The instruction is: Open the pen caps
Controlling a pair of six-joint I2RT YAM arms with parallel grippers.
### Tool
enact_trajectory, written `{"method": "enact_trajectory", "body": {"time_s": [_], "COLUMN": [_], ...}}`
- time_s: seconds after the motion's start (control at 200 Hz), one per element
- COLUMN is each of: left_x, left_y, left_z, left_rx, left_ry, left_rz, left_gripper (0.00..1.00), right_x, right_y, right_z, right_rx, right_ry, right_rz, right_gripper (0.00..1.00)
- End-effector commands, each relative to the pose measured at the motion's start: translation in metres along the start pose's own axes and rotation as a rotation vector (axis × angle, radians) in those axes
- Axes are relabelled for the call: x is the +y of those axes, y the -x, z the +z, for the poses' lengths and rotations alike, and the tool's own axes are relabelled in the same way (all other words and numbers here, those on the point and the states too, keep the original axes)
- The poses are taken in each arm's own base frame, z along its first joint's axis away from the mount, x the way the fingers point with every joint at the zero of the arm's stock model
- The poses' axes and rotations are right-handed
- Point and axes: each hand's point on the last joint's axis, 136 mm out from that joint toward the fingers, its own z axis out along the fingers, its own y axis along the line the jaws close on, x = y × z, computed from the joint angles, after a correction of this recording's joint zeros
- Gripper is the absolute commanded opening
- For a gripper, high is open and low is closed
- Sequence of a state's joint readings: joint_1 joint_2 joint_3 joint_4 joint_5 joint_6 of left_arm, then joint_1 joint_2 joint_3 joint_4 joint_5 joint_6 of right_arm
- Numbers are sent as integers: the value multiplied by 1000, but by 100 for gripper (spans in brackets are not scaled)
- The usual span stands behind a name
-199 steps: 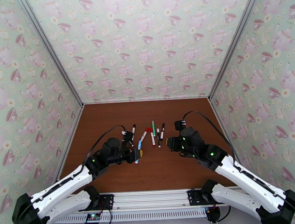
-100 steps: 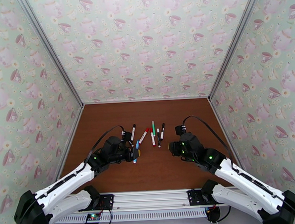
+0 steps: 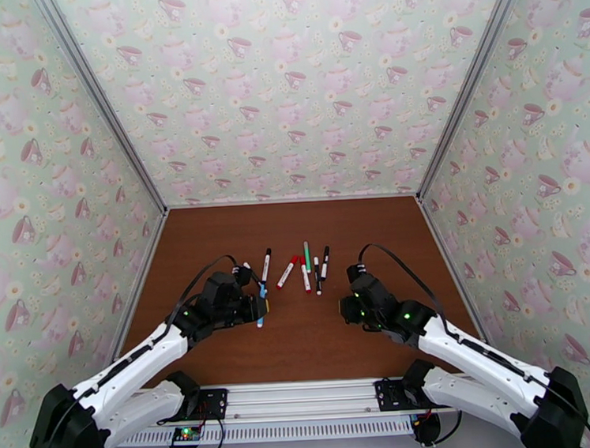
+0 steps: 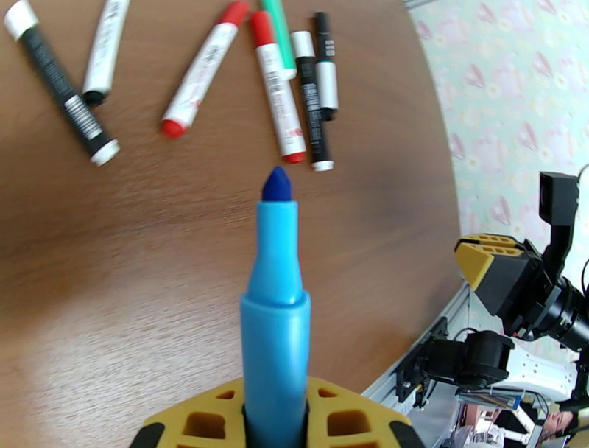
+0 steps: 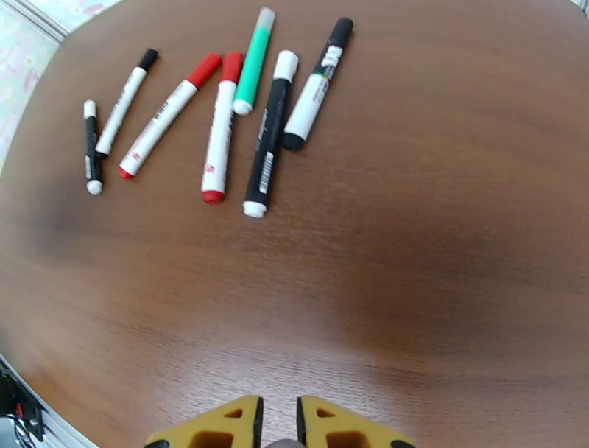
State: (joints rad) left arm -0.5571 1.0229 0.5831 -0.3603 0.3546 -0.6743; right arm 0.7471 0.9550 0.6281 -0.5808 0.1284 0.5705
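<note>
Left wrist view: the blue pen runs down between the yellow fingers of the left gripper and off the bottom edge, so its rear end is unseen. The green pen and a white-barrelled pen are clipped by the top edge. Right wrist view: the right gripper is cut by the bottom edge, and a dim scrap in its narrow gap is too little to identify. From above, the lying pens are too small to tell where their caps end.

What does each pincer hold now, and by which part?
The left pincer holds the blue pen by the middle of its barrel, bare tip pointing forward. The right pincer is nearly shut; whether it grips anything cannot be told.
</note>
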Motion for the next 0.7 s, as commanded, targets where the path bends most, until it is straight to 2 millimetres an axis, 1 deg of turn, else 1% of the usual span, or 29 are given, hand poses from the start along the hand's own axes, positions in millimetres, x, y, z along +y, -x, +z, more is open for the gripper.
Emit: {"method": "enact_trajectory", "body": {"time_s": [0.0, 0.165, 0.295, 0.351, 0.486, 0.696], "left_x": [13, 21, 23, 28, 37, 46], "left_y": [-11, -10, -8, -10, -16, -7], "left_z": [2, 4, 4, 4, 2, -1], "left_rx": [43, 47, 50, 63, 72, 1], "left_ry": [21, 36, 30, 48, 88, 128], "left_rz": [-42, -43, -44, -54, -62, -32], "left_gripper": [2, 2, 2, 2, 2, 5], "right_x": [-1, -2, -8, -11, -15, -15], "right_y": [0, 1, -1, -3, -15, -38], "right_z": [6, 10, 12, 12, 17, 26], "right_rx": [-7, -5, -14, -18, 24, 153], "right_ry": [-17, -29, -56, -62, -75, -86], "right_rz": [-30, -20, 10, 18, 31, 25], "right_gripper": [9, 8, 8, 8, 8, 8]}}
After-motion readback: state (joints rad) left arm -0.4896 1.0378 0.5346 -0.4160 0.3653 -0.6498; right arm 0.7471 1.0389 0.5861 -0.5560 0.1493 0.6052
